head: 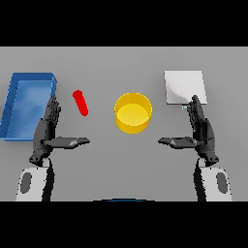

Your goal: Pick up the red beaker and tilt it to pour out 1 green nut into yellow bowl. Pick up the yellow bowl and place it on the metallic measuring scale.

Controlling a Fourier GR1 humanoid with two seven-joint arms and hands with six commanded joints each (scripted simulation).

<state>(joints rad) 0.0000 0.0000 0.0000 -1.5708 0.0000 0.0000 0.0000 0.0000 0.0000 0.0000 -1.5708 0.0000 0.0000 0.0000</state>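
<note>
A blue tray (28,106) lies far left. The left hand (48,131) hovers open, fingers straight, beside it. The red beaker (80,102) lies on the table, then the yellow bowl (132,113) at centre. The scale (184,87) sits right, the right hand (201,133) open just below it.

What things look made of

You see a matt grey table (121,63). The yellow bowl (133,113) and red beaker (80,102) look like smooth plastic. The scale (184,87) has a pale, silvery top with a soft shine, maybe metal. The blue tray (14,104) looks glossy inside. Both dark hands, left (48,133) and right (201,133), have a dull sheen.
</note>
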